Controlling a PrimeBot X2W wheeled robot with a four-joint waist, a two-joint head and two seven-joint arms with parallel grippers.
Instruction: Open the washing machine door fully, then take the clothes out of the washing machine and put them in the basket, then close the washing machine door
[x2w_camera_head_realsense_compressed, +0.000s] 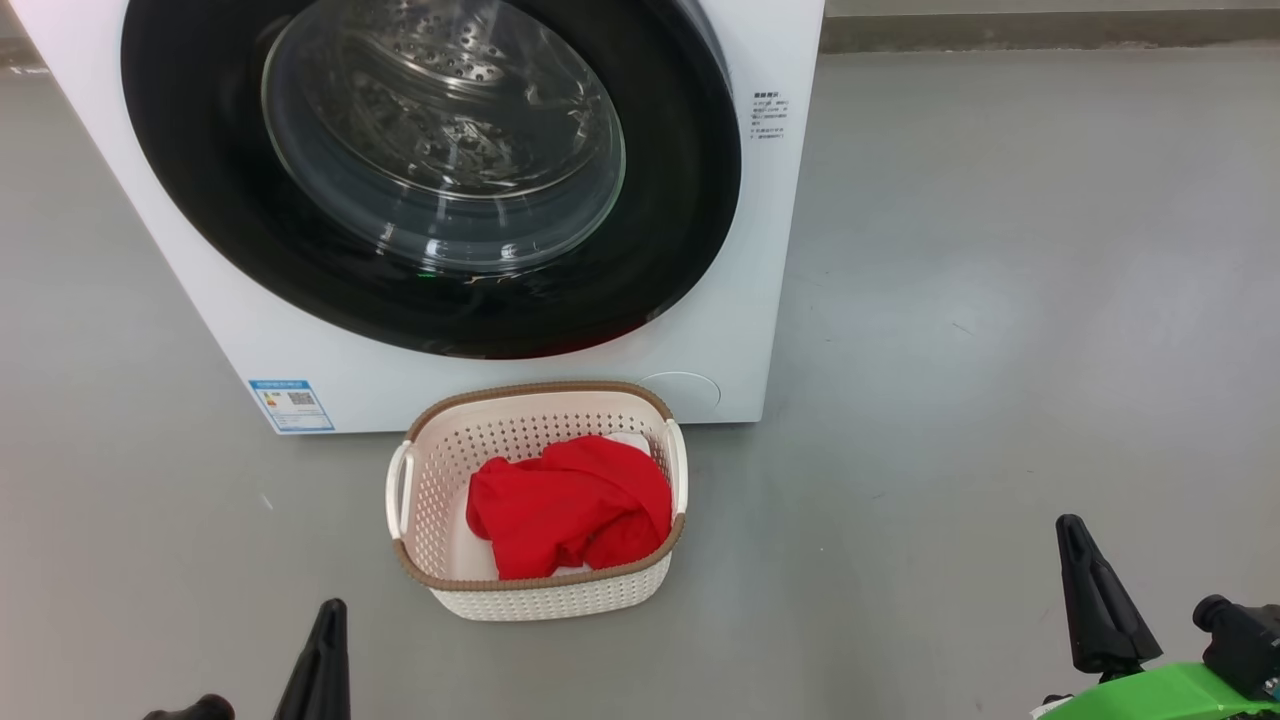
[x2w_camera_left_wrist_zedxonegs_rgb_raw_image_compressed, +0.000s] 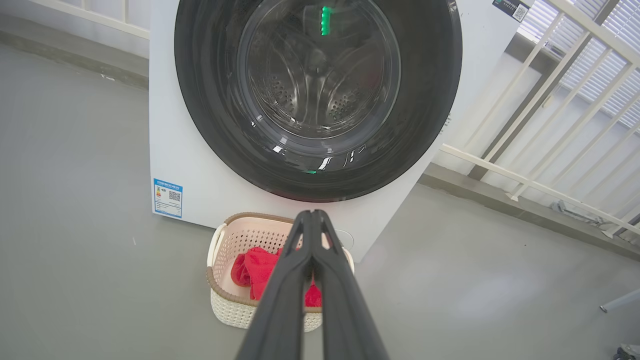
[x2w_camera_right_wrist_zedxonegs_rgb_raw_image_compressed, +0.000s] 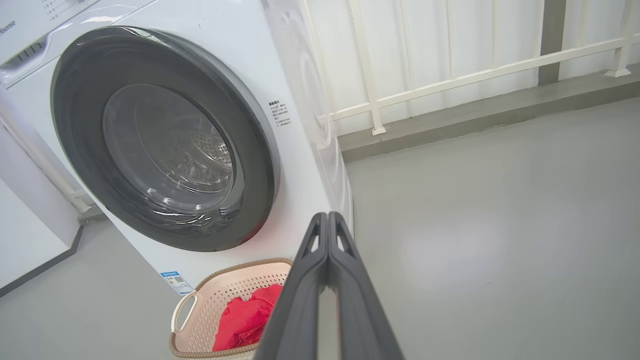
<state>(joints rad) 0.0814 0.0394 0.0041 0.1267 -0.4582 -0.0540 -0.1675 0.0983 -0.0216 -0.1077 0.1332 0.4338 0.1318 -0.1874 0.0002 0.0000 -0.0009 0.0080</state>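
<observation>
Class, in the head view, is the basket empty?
No, the red clothes lie bundled inside the basket.

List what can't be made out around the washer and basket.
Head view: top of the washing machine door, cut off by the upper edge.
Head view: printed text and blue label, too small to read.
Left wrist view: the middle of the basket and clothes, behind the shut left claw.
Right wrist view: the basket's right side, behind the shut right claw.
</observation>
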